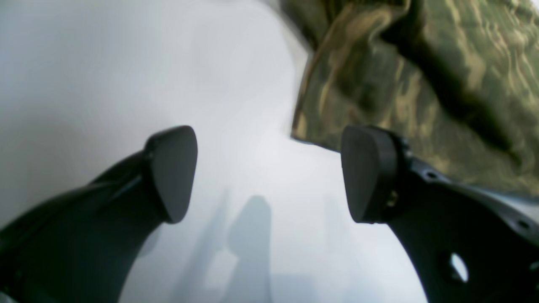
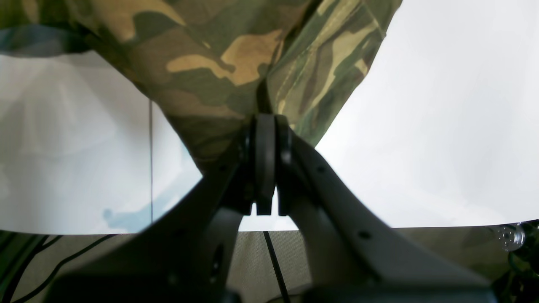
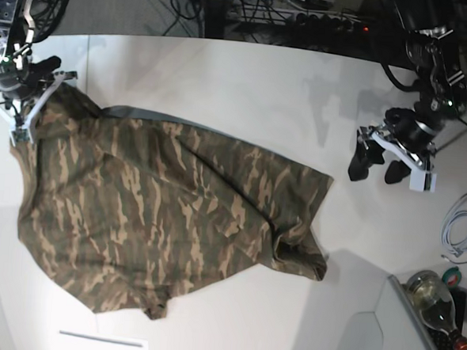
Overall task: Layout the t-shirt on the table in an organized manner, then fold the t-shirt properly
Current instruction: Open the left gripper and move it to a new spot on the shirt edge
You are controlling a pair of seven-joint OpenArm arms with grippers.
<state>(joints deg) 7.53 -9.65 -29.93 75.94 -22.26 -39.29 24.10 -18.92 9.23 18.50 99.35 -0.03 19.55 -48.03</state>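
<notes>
The t-shirt (image 3: pixel 167 218) lies on the table (image 3: pixel 247 88), toward the left in the base view. A bottle (image 3: pixel 432 298) sits at the table's right corner.

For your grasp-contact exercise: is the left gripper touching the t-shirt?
Apart. In the base view the left gripper sits over bare table, clear of the t-shirt. The left wrist view shows open jaws with nothing between them.

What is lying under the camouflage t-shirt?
Under the t-shirt a grey-blue strip of something shows at its back edge. Whether anything else lies beneath the cloth cannot be seen.
</notes>
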